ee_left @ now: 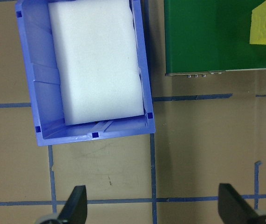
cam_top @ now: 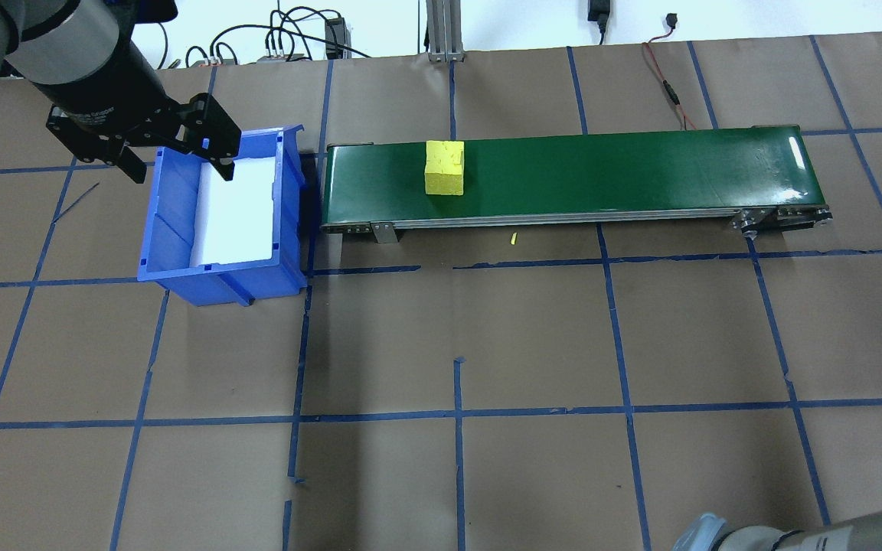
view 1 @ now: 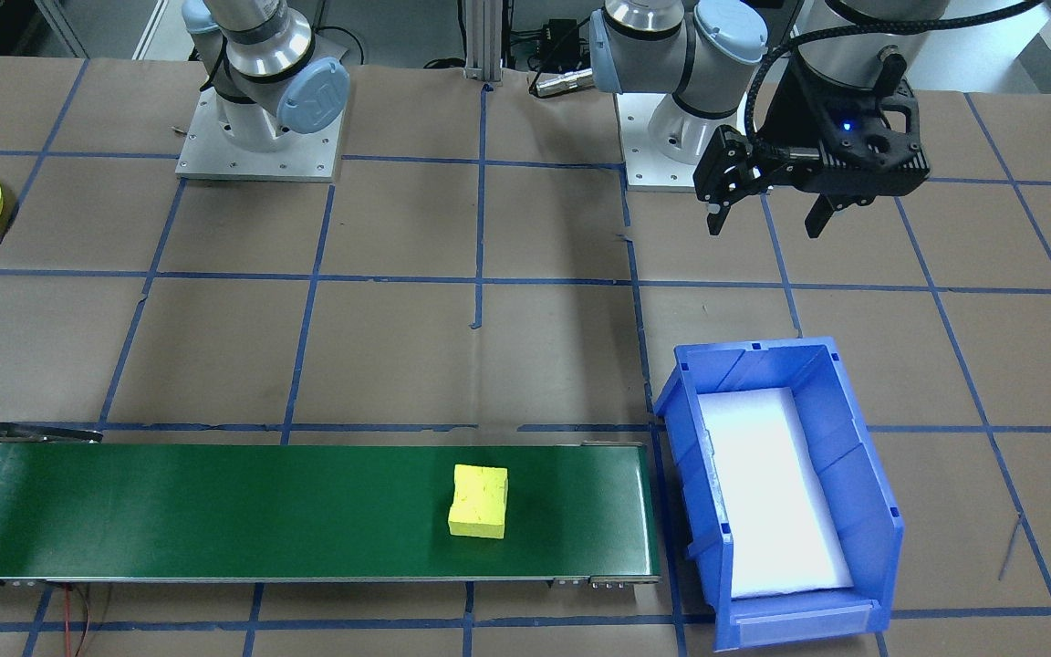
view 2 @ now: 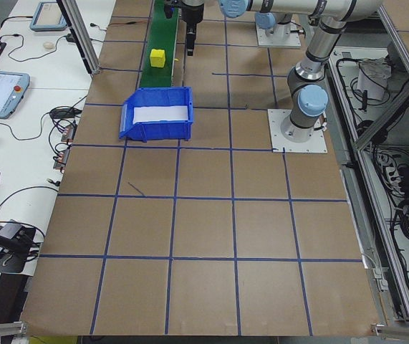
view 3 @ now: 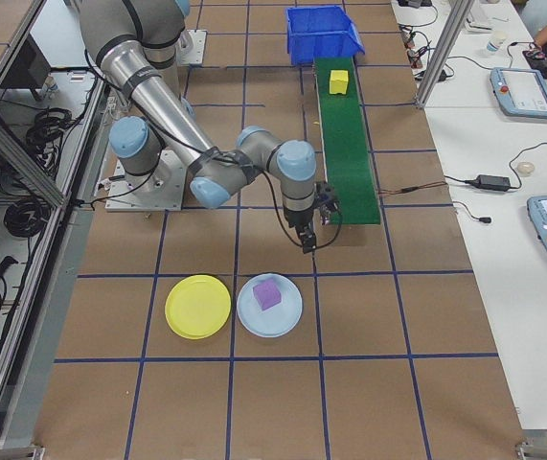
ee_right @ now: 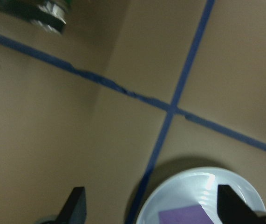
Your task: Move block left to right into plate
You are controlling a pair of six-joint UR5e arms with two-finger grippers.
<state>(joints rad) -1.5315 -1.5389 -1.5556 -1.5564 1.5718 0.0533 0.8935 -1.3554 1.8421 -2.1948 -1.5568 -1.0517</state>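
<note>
The yellow foam block sits on the long green conveyor belt, in the part of the belt nearer to the blue plastic bin, and nothing touches it; I judge it rides the belt toward the far end, where the right arm can take it. The left gripper hangs above the edge of the bin, its jaws open and empty, so it appears to have no work with the block at this moment. The right gripper moves fast, low near the other end of the belt, and its wrist view shows both fingers spread apart with nothing between them. The round bright yellow plastic plate lies flat on the table and holds nothing. Just beside it is a round pale blue plate with a purple block in it, which stands closer to the right gripper, so the carrying path probably must go over it. The bin contains a white foam pad. A small yellow crumb lies on the table near the belt.
</note>
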